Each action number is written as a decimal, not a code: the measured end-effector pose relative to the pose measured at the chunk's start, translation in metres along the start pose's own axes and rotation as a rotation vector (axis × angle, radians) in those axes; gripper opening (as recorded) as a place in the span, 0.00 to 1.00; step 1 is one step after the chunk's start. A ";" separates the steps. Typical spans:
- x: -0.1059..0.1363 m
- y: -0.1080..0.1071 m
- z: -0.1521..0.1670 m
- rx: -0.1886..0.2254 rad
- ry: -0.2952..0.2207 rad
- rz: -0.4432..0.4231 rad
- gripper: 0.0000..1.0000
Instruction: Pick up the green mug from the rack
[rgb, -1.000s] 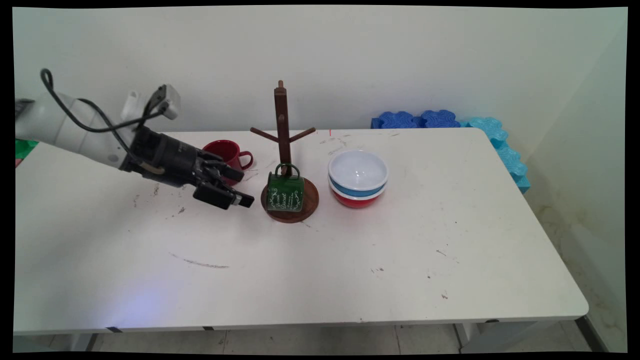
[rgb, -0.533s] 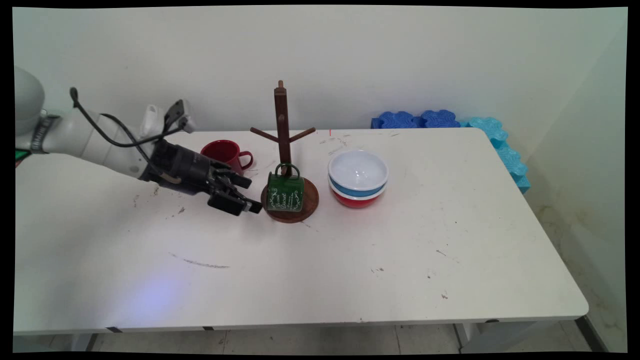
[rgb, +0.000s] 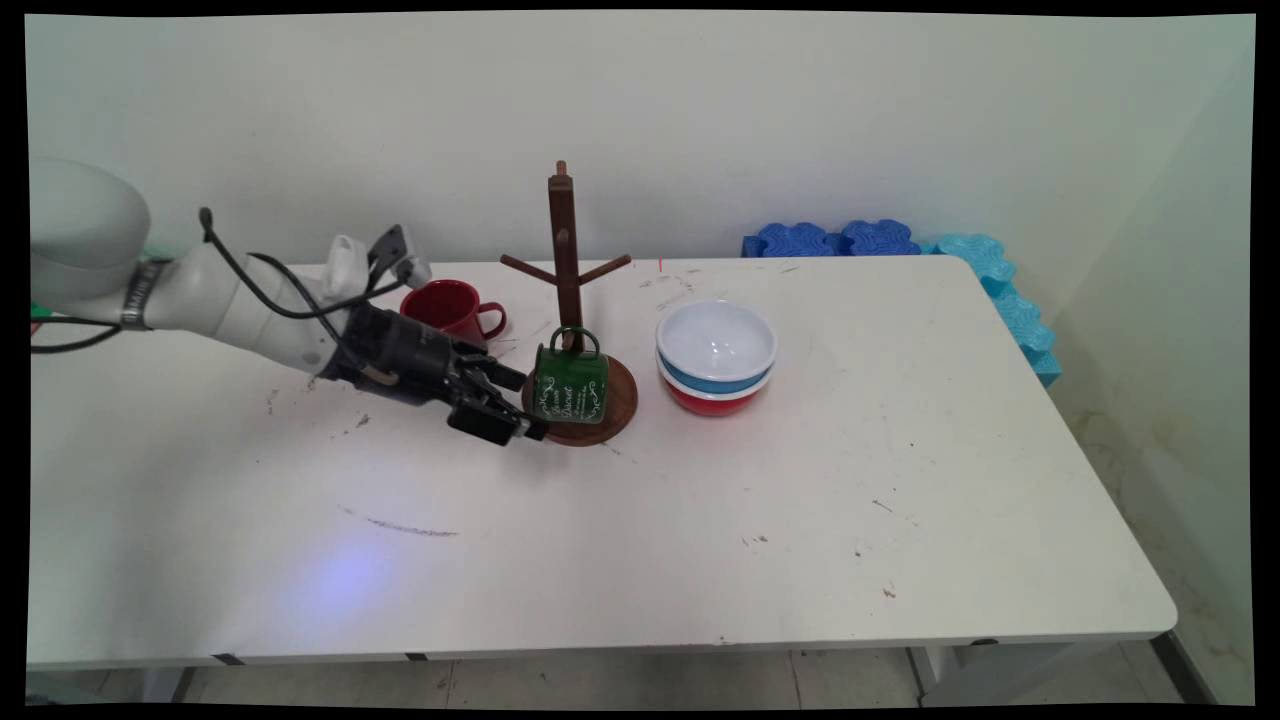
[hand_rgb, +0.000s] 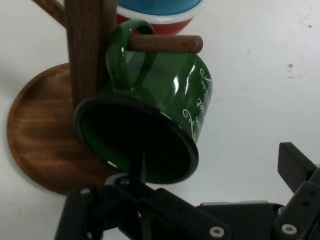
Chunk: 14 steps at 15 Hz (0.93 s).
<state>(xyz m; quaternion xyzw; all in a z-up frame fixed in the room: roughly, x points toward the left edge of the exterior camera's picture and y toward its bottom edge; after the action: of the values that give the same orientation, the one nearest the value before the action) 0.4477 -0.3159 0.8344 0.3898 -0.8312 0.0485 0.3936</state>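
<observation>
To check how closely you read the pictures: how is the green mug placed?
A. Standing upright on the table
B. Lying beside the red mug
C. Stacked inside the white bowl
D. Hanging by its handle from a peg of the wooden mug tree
D: the green mug hangs by its handle on a peg of the wooden mug tree, its opening tilted towards the gripper.

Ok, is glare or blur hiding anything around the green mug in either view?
Main view: even light, sharp; the green mug hanging on the wooden mug tree reads clearly. Hand view: the mug is sharp, with bright streaks of glare on its glossy side and a dark, shadowed inside; the pincer linkage at the bottom edge is close and soft.
</observation>
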 end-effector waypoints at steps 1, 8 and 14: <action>0.000 0.000 0.004 -0.002 0.001 0.001 1.00; 0.001 0.000 0.029 -0.021 0.013 0.005 1.00; 0.002 0.000 0.042 -0.029 0.020 0.007 0.00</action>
<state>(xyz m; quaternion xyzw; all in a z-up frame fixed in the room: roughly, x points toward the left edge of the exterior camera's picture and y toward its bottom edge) 0.4209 -0.3336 0.8074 0.3806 -0.8291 0.0418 0.4073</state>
